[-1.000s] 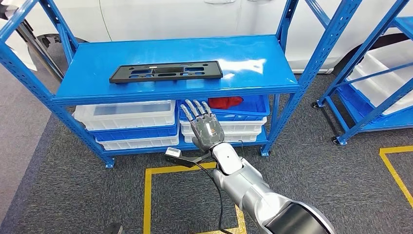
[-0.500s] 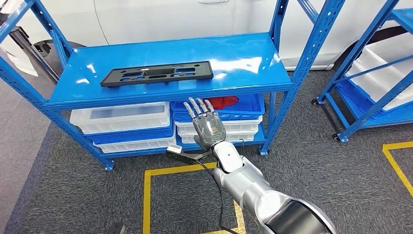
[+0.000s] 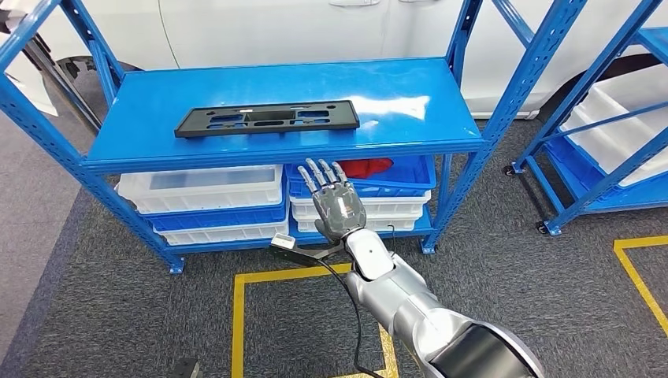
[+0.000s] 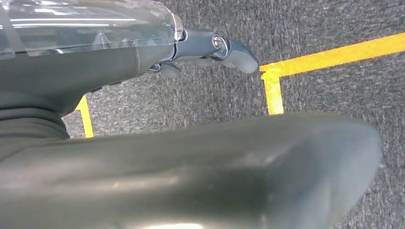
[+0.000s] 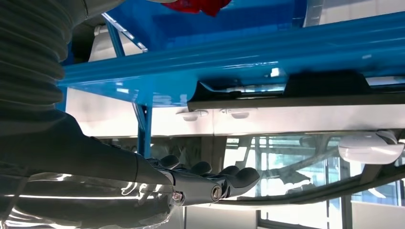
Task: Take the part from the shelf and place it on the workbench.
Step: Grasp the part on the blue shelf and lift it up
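A flat black plastic part [image 3: 266, 118] with several cut-outs lies lengthwise on the top board of the blue shelf [image 3: 410, 94]. My right hand [image 3: 339, 201] is raised in front of the shelf, above the top board's level, fingers spread and holding nothing. It is short of the part and a little left of its right end. In the right wrist view the same hand [image 5: 210, 183] is empty, and the part's dark edge [image 5: 325, 83] shows on the blue shelf board [image 5: 239, 57]. My left hand [image 4: 229, 47] hangs over the grey carpet with nothing in it.
Under the top board stand clear and white bins [image 3: 201, 189] and a blue bin with a red item [image 3: 370, 167]. Blue uprights [image 3: 465, 157] frame the shelf. A second blue rack [image 3: 622, 134] stands at the right. Yellow tape [image 3: 260, 276] marks the carpet; a white car [image 3: 315, 31] is behind.
The whole picture swayed left and came back, so the camera moved. My right hand stays spread at about the same spot in front of the shelf; the part has not moved.
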You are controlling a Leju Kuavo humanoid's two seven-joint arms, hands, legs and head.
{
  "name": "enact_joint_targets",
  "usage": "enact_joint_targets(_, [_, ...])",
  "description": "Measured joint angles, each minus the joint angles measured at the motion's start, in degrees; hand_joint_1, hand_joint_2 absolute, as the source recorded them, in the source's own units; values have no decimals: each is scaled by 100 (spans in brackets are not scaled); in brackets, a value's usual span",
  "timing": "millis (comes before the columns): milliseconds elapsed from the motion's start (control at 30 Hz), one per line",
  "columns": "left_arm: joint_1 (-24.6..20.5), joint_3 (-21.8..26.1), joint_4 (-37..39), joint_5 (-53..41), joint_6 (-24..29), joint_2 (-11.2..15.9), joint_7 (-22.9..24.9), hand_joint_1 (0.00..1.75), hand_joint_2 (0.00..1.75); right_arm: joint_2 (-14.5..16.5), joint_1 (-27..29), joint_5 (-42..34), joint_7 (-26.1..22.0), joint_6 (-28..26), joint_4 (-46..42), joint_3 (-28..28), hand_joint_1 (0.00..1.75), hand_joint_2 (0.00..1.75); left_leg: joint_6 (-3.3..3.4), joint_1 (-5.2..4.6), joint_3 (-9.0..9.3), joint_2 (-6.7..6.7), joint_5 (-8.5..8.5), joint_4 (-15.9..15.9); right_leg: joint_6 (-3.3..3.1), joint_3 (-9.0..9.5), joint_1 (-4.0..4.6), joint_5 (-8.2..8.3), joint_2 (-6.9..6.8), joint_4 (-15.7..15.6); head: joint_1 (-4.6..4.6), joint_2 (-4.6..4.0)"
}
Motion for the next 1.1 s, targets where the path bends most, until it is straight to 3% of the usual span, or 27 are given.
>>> enact_joint_targets(33, [1,8,0,-8,-4,-2,-7,0,0,-1,-2,1,0,0,-9,0,0,175,-15,1,11,-4,-20,16,-9,179,-7,220,-2,-398,1,0])
enact_joint_targets(100, [-2,16,0,-17,-4,-4,-20,0,0,0,-14,2,-1,0,-32,0,0,175,-59,-13,12,-6,-62,50,-49,474,3,443,-5,-1039,0,0])
enact_joint_targets(267, [-13,31,0,-20,-4,-10,-31,0,0,-1,-33,1,-31,-1,-51,1,0,175,-222,4,-5,5,-163,141,-214,588,27,405,11,-1239,-2,0])
enact_joint_targets(333, [-19,44,0,-17,-4,-18,-36,0,0,8,-51,0,-46,-2,-59,2,0,175,-276,19,-232,11,-377,619,-276,663,5,374,6,-1272,-2,0])
enact_joint_targets(400, [-5,55,0,-13,-4,-22,-40,0,0,13,-41,0,-48,-2,-61,2,0,175,-309,27,-663,10,-631,1389,-306,725,12,315,4,-1274,-2,0])
enact_joint_targets(433, [8,59,0,-9,-4,-22,-44,0,0,13,-26,0,-48,-2,-61,2,0,175,-316,28,-833,10,-657,1644,-308,763,16,281,7,-1273,-2,0])
enact_joint_targets(467, [20,63,0,-6,-5,-22,-49,0,0,12,-13,-1,-47,-2,-61,2,0,175,-314,28,-905,10,-568,1688,-305,810,19,247,11,-1271,-2,0])
enact_joint_targets(500, [27,66,0,-4,-8,-22,-54,0,0,13,-8,-1,-46,-2,-61,2,0,175,-302,28,-861,10,-377,1502,-297,866,19,213,15,-1268,-2,0])
enact_joint_targets(567, [28,72,1,-5,-15,-22,-64,0,0,19,-17,-2,-45,-2,-61,2,0,175,-260,20,-550,8,95,742,-266,981,25,136,21,-1265,-1,0])
enact_joint_targets(600, [26,75,2,-5,-19,-22,-68,0,0,23,-26,-2,-44,-2,-61,3,0,175,-230,6,-402,5,229,415,-243,1011,33,105,26,-1262,-1,1])
enact_joint_targets(633, [20,81,4,-5,-22,-22,-70,0,0,26,-34,-1,-43,-3,-61,3,0,175,-199,-9,-311,2,275,206,-216,1018,39,81,29,-1261,-1,1])
enact_joint_targets(733, [23,115,6,16,-28,-24,-72,0,0,29,-37,0,-34,-7,-63,4,0,175,-110,-21,-254,-3,192,63,-129,1005,38,39,28,-1281,-2,2])
enact_joint_targets(800, [31,144,7,37,-32,-25,-77,0,0,31,-50,0,-23,-9,-68,4,0,175,-54,5,-196,1,177,0,-75,928,38,-101,16,-1080,-2,1])
enact_joint_targets(833, [27,155,7,42,-34,-26,-80,0,0,31,-54,0,-17,-9,-70,4,0,175,-27,16,-167,5,169,-23,-58,793,36,-236,11,-803,-2,1])
enact_joint_targets(900, [17,168,7,47,-45,-25,-84,0,0,23,-33,0,-8,-9,-70,4,0,175,9,8,-141,6,139,-26,-43,337,29,-523,7,-1,-2,0])
enact_joint_targets(933, [19,174,7,47,-51,-25,-85,0,0,17,-9,0,-7,-9,-70,4,0,175,15,6,-128,4,123,-23,-37,132,23,-571,7,301,-2,0])
enact_joint_targets(967, [24,179,7,47,-57,-26,-86,0,0,13,14,0,-7,-9,-71,4,0,175,13,6,-111,1,106,-19,-32,5,18,-525,6,435,-2,0])
enact_joint_targets(1000, [30,184,7,46,-61,-30,-87,0,0,10,28,1,-7,-9,-78,4,0,175,4,6,-88,-3,85,-11,-31,4,11,-347,4,306,-2,0])
enact_joint_targets(1100, [28,197,7,34,-70,-39,-95,0,0,11,35,7,-30,-9,-147,5,0,175,-58,-7,-33,-17,-2,50,-61,405,-1,323,-6,-818,-1,0])
